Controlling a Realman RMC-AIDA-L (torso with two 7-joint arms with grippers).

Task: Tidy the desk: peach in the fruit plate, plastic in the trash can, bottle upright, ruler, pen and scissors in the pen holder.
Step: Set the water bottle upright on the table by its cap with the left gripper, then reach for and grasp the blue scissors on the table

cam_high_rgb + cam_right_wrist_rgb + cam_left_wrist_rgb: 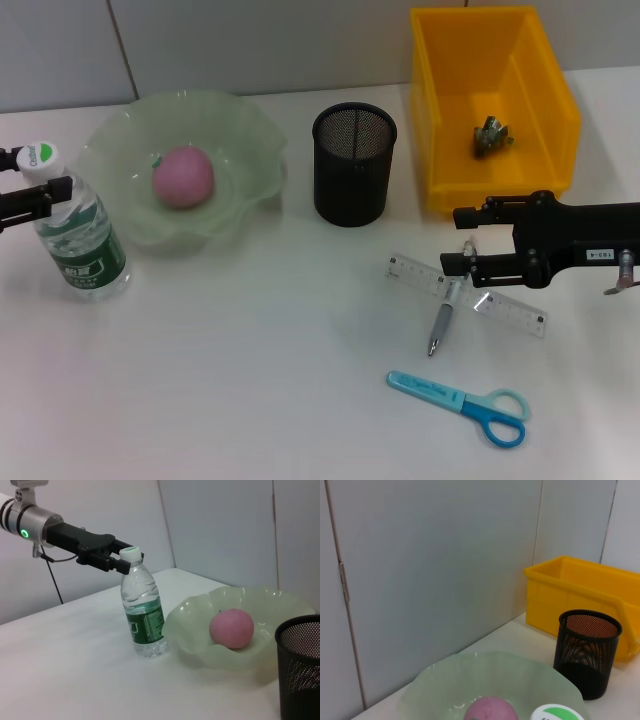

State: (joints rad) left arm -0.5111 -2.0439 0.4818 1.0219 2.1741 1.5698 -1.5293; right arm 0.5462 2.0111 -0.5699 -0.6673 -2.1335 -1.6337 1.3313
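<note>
A: Already, much of the tidying appears to be done. The peach (pixel 183 177) is seen lying in the green fruit plate (pixel 250 140) at far left, and a crumpled scrap of plastic (pixel 491 136) is seen on the floor of the yellow trash can (pixel 545 60) at far right.

B: And the bottle (pixel 78 232)?

A: It is stood upright on the desk (pixel 250 380), just left of the plate. The left hand (pixel 55 188) is closed about its neck under the white cap, probably so that it is kept steady until it can be let go.

B: What is left, then?

A: The ruler (pixel 505 305), pen (pixel 443 322) and scissors (pixel 465 404) are all still lying flat on the desk at near right, and the black mesh pen holder (pixel 354 163), between plate and can, appears empty.

B: Where is the right hand (pixel 463 239) placed?

A: It is held low over the far end of the pen, where the pen is laid across the clear ruler. Its fingers are spread, one on the far side and one on the near side, and nothing is gripped. That posture is judged to be a readiness to close on the pen first, since it lies on top.
</note>
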